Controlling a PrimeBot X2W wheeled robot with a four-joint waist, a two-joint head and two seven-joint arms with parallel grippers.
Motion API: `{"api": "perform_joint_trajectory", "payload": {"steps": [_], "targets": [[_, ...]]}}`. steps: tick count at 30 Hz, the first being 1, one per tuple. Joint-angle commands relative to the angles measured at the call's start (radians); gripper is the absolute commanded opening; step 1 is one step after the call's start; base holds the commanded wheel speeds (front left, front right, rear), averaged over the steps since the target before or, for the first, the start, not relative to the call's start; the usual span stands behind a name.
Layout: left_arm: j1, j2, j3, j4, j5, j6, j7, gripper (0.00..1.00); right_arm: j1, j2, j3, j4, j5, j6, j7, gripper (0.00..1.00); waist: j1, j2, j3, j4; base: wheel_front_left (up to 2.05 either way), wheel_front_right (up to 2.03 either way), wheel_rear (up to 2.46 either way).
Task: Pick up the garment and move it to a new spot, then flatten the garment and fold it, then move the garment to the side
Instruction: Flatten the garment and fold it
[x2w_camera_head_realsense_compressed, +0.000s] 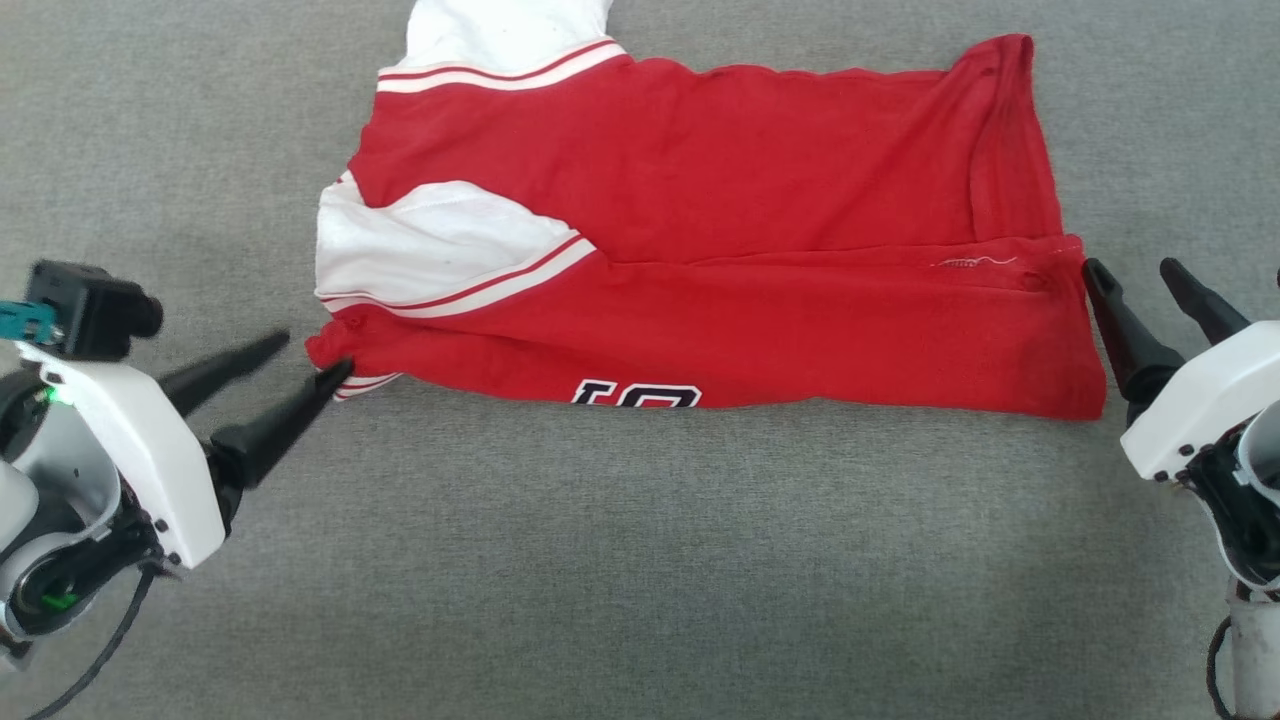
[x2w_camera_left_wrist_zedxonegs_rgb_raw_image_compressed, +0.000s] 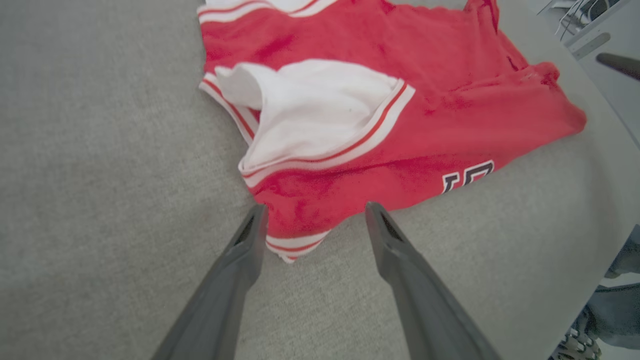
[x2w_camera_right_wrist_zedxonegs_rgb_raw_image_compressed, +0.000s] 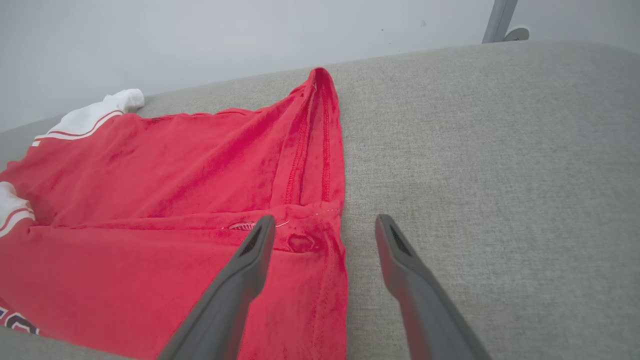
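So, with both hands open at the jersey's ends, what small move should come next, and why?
The left hand and right hand stand open at the ends of the jersey, whose near edge already lies folded over; so probably lower both, to grip those ends.

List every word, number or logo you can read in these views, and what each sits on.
Black white-outlined characters, on the near folded edge of the red fabric jersey with white striped-trim sleeves: cut off by the fold, only partial strokes show, not readable.
Thin white mark, near the jersey's right end: too small to tell whether it is text.
No other text, label or logo is legible.
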Motion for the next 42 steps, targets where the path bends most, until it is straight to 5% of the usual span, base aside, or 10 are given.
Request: {"api": "perform_joint_trajectory", "payload": {"steps": [1,17,21,27,42], "targets": [[-0.020,0.007,-0.020,-0.003,-0.017,0.002,0.038,1.00,0.012,0.006,-0.002,-0.007,-0.004,0.000,-0.001,1.00,0.0000,0.0000,-0.002,-0.006,0.00,0.00,0.00],[-0.098,-0.040,-0.138,0.178,-0.242,0.002,0.352,1.00,0.028,0.048,0.012,-0.025,-0.005,0.000,-0.022,1.00,0.0000,0.0000,0.050,-0.096,0.00,0.00,0.00],[-0.108,-0.027,-0.135,0.160,-0.254,0.002,0.370,0.00,0.033,0.050,0.006,-0.031,-0.006,0.000,-0.018,1.00,0.0000,0.0000,0.060,-0.100,0.00,0.00,0.00],[-0.127,-0.025,-0.123,0.133,-0.249,0.002,0.350,0.00,0.024,0.017,0.027,-0.038,-0.021,0.000,0.048,1.00,0.0000,0.0000,0.070,-0.085,0.00,0.00,0.00],[-0.168,-0.068,-0.135,0.080,-0.218,0.002,0.308,0.00,-0.017,-0.099,0.128,-0.016,-0.012,0.000,0.471,1.00,0.0000,0.0000,0.089,-0.008,0.00,0.00,0.00]]}}
